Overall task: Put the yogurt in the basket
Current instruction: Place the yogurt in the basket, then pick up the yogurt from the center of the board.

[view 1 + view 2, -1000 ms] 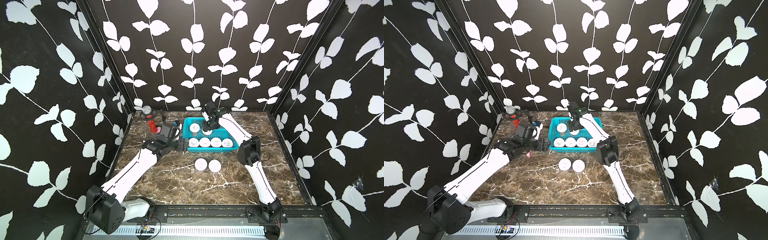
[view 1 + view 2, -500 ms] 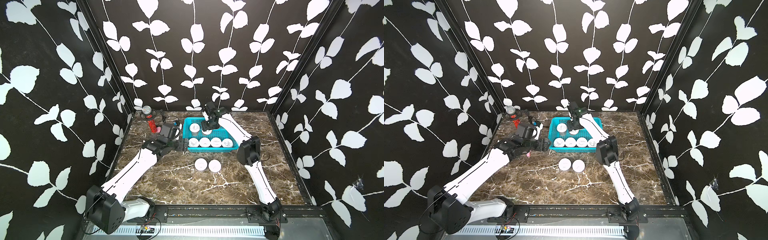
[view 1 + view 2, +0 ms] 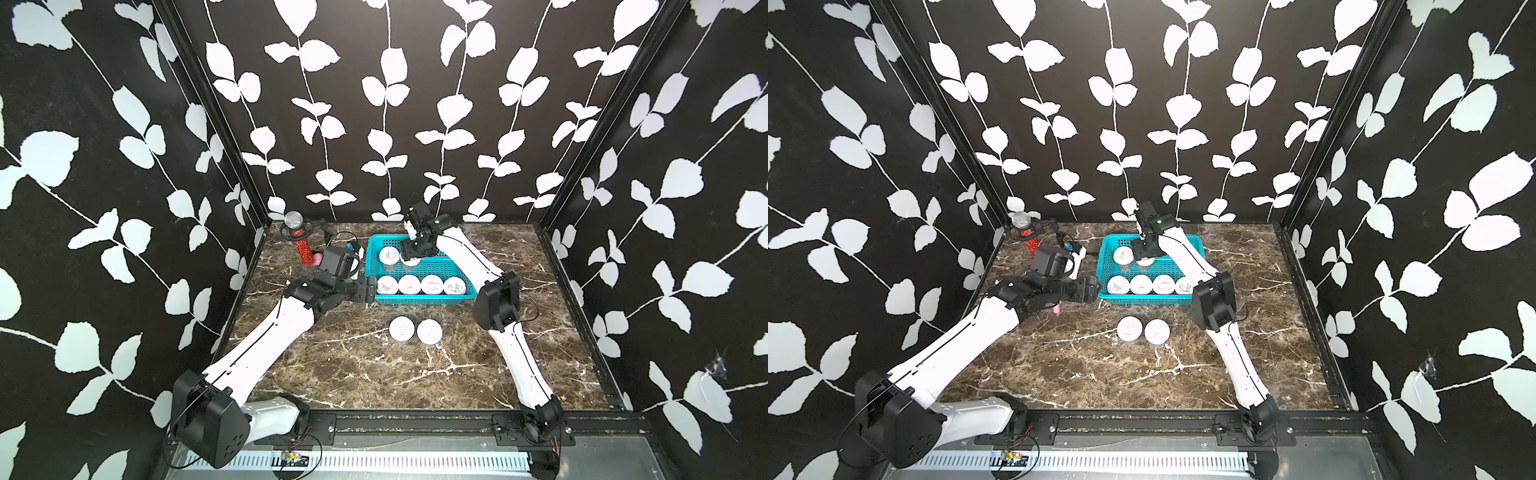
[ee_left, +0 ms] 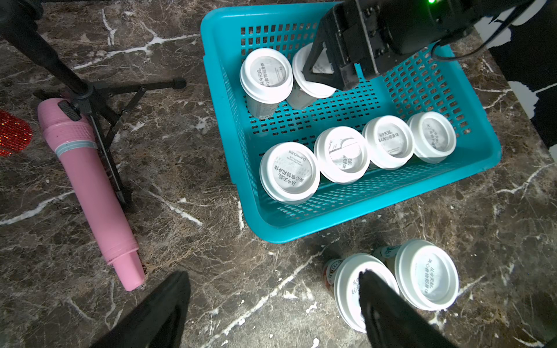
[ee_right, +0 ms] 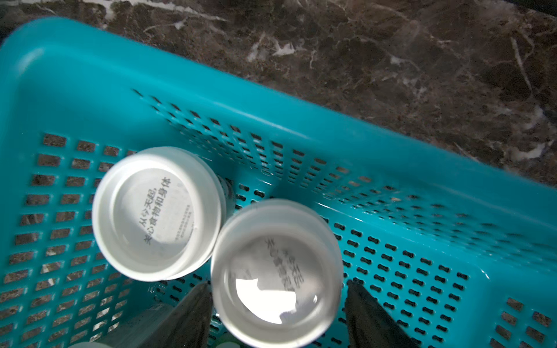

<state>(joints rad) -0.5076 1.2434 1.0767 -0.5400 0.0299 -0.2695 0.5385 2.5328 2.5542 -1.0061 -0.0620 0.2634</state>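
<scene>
The turquoise basket (image 3: 419, 298) (image 3: 1142, 300) (image 4: 361, 217) (image 5: 271, 99) stands at the back middle of the marble table. Several yogurt cups with white lids stand upright in it. My right gripper (image 3: 411, 251) (image 5: 275, 313) hangs over the back row, open. A cup (image 5: 277, 271) (image 4: 313, 87) stands on the basket floor between its fingers, touching a neighbour cup (image 5: 156, 214). Two more yogurt cups (image 3: 402, 329) (image 3: 429, 331) stand on the table before the basket. My left gripper (image 3: 370, 291) (image 4: 271, 301) is open and empty by the basket's front left corner, one finger (image 4: 379, 304) showing over a table cup (image 4: 346, 286).
A pink microphone lies on the table left of the basket, beside a black tripod stand (image 4: 99, 90). A red glittery microphone (image 3: 301, 245) stands in the back left corner. Leaf-patterned walls enclose the table on three sides.
The right gripper's jaws have spread wider round the back-row cup, which now stands free between them. The left arm has not visibly moved.
</scene>
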